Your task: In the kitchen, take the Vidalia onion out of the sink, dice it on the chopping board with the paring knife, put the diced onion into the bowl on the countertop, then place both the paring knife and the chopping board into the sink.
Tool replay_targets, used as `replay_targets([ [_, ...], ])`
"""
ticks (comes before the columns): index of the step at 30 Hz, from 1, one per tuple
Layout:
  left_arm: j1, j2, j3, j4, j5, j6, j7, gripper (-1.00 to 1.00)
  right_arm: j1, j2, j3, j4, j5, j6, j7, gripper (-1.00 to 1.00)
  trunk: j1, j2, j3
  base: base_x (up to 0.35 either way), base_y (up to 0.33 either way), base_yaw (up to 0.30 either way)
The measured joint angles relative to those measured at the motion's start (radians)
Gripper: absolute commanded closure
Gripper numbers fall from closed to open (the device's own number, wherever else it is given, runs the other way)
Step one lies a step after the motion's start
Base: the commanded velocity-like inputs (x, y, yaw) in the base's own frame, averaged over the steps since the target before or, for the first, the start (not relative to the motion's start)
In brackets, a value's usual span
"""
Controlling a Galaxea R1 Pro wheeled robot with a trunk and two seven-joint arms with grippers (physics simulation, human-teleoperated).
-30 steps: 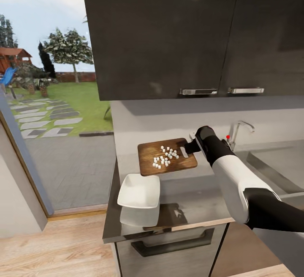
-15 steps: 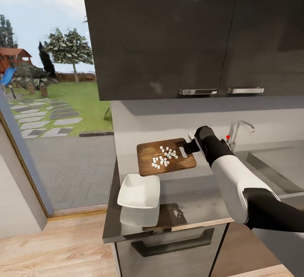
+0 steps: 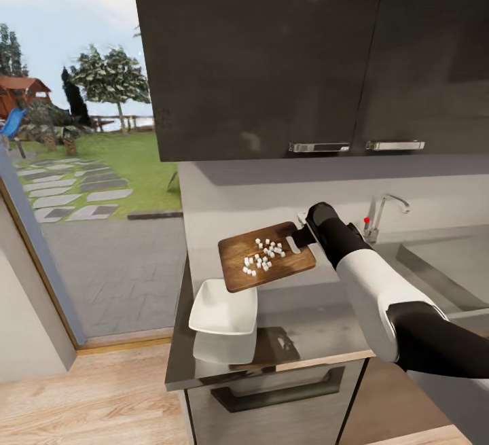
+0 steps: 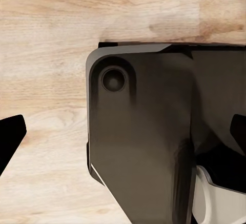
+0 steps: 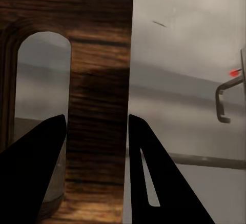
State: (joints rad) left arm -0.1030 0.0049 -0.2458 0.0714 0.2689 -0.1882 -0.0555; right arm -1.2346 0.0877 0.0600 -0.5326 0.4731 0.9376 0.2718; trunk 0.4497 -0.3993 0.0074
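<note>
The dark brown chopping board [image 3: 272, 263] hangs tilted above the countertop [image 3: 312, 326], its left end lower and just over the far rim of the white bowl [image 3: 224, 308]. Small white pieces of diced onion [image 3: 263, 255] lie scattered on the board. My right gripper [image 3: 303, 233] is shut on the board's slotted end. In the right wrist view its black fingers [image 5: 154, 178] clamp the wood [image 5: 100, 106] beside the slot. My left gripper [image 4: 123, 137] is open, its fingertips wide apart over the light wood floor [image 4: 51, 39]. The paring knife is out of view.
The steel sink [image 3: 441, 261] with its chrome tap [image 3: 382, 215] and red knob [image 5: 234, 72] lies to the right of the board. Dark upper cabinets [image 3: 305, 58] hang overhead. A large window to the garden stands at the left. A dark part of the robot's body [image 4: 143, 142] is below the left gripper.
The right gripper has turned the board and shifted it left, so the board now tilts down toward the bowl. The onion pieces have kept their places on the board.
</note>
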Motion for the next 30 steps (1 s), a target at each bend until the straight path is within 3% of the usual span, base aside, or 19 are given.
replay_targets([
  [7,0.000,0.000,0.000,0.000,0.000,0.000,0.000,-1.00,0.000,0.002,0.002,0.000,-0.001,0.001,0.000,1.00,0.000,0.000,0.000,0.000,0.111,0.000],
  [18,0.000,0.000,0.000,0.000,0.000,0.000,0.000,-1.00,0.000,0.029,0.002,0.000,0.001,0.001,-0.003,1.00,0.000,0.000,0.000,0.000,0.041,0.000],
  [30,0.000,0.000,0.000,0.000,0.000,0.000,0.000,-1.00,0.000,0.030,0.004,0.000,0.001,0.000,-0.007,1.00,0.000,0.000,0.000,0.000,0.041,0.000],
])
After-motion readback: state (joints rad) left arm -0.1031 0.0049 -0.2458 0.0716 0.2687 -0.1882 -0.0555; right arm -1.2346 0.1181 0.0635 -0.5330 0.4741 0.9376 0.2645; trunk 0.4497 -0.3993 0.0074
